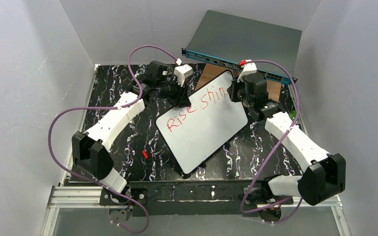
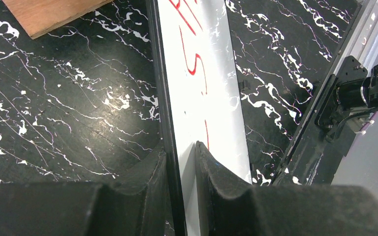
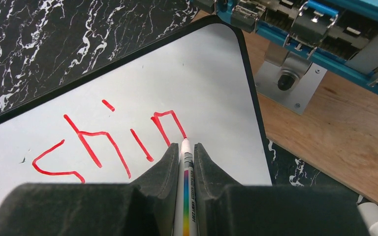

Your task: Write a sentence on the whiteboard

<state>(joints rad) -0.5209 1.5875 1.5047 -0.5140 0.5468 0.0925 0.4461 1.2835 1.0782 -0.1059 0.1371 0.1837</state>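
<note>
Presently, the whiteboard (image 1: pixel 202 132) lay at a slant across the middle of the black marbled table (image 1: pixel 123 128), its far corner reaching toward the grey box (image 1: pixel 246 37) with the teal front and the wooden panel (image 3: pixel 334 132) beneath it.

The left gripper (image 2: pixel 181 150) was closed down on the board's far-left edge, one finger under the dark rim and one on the white face. Judged purpose: to pin the board so it would not slide under the pen's drag.

The right gripper (image 3: pixel 184 147) was shut tight on a marker (image 3: pixel 186 196). The barrel ran up between the two fingers with only the tip standing proud, which likely kept the tip stiff and its stroke in the wrist camera's sight.

The sentence (image 1: pixel 197 108) read "Rise shin" in red along the upper part of the board. The marker tip sat on the surface at the foot of the last stroke of the "n".

Judgement: first line nearly done, with an "e" due next in the narrow white space left before the right rim. The lower part of the board was blank.

A small red bit (image 1: pixel 144 154) lay on the table left of the board, possibly the cap. Too small to be sure.
</note>
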